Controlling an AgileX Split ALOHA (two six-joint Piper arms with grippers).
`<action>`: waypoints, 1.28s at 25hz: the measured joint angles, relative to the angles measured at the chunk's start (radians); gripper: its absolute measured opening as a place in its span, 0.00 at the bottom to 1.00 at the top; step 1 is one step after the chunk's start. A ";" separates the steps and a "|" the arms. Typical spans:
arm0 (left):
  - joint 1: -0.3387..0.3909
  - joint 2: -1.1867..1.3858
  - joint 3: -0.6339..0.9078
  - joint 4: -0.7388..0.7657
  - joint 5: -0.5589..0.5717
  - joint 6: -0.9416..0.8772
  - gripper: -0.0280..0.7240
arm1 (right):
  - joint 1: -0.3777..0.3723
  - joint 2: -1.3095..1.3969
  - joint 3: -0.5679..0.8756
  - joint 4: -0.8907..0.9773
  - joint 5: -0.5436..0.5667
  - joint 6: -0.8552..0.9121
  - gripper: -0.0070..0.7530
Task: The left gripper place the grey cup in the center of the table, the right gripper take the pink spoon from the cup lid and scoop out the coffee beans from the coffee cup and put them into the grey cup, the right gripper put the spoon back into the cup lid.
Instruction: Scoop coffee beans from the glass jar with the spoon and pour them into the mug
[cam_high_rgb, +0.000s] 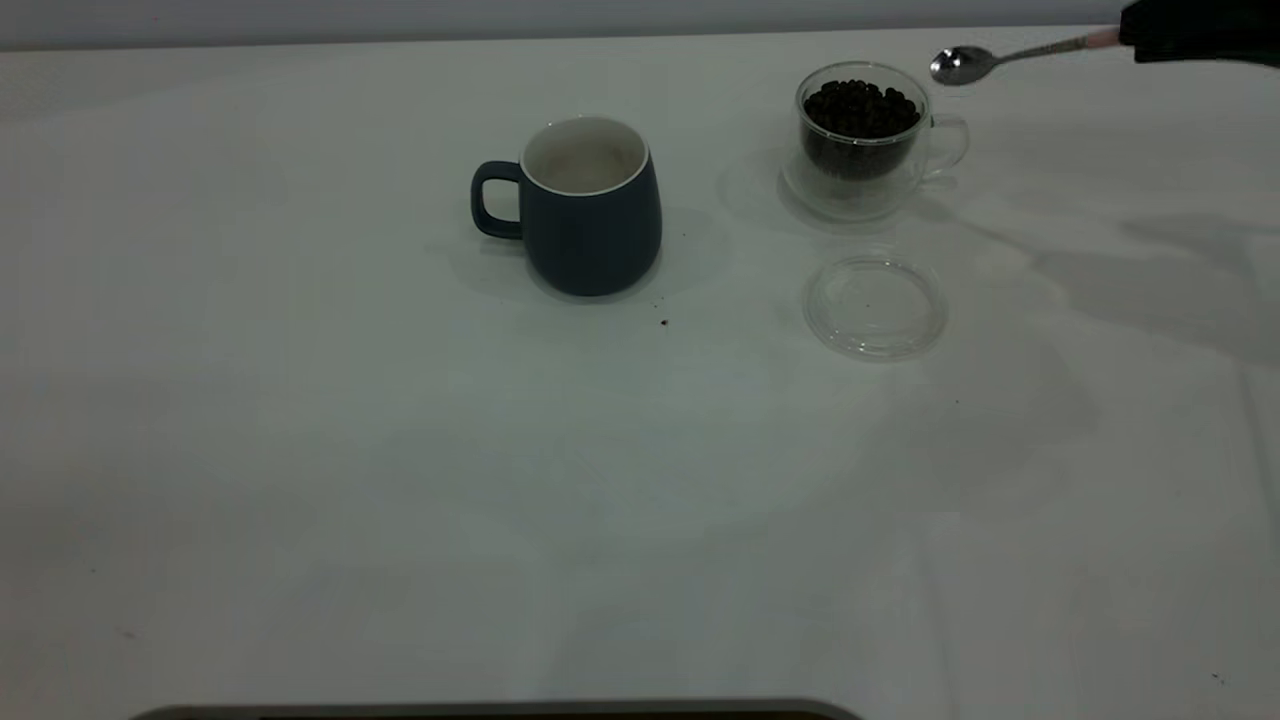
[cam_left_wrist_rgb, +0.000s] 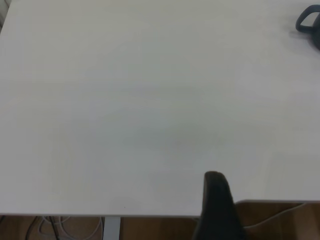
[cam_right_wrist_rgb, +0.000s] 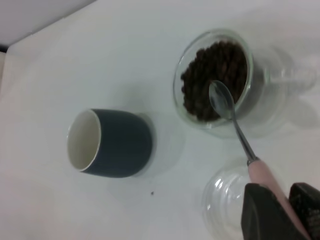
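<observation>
Exterior view: right gripper (cam_high_rgb: 1150, 40) at 1 o'clock, at the frame edge, clamped on the pink handle of the spoon (cam_high_rgb: 960, 65); bowl empty, hovering just past the right rim of the coffee cup (cam_high_rgb: 865, 135); beans (cam_high_rgb: 860, 110) heaped to the rim. Grey cup (cam_high_rgb: 590, 205) already mid-table, upright, handle toward 9 o'clock, looks empty; lid (cam_high_rgb: 875, 305) bare at 6 o'clock of the coffee cup. Left gripper (cam_left_wrist_rgb: 215, 200) parked off the near table (cam_high_rgb: 300, 500) edge; finger state: open.

Step, as I read it: scoop. Tip the bowl down, enter shallow near centre of the heap, stay off the glass wall; level out before lifting so nothing rolls off.

Room: open lane from coffee cup toward 9 o'clock to the grey cup; lid sits beside it, not in it; keep the carry low and slow.
</observation>
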 joint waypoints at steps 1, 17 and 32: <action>0.000 0.000 0.000 0.000 0.000 0.000 0.79 | 0.010 0.011 -0.027 -0.022 -0.005 0.018 0.15; 0.000 0.000 0.000 0.000 0.000 0.002 0.79 | 0.137 0.190 -0.290 -0.194 -0.080 0.160 0.15; 0.000 0.000 0.000 0.000 0.000 0.002 0.79 | 0.137 0.201 -0.307 -0.219 -0.033 0.259 0.15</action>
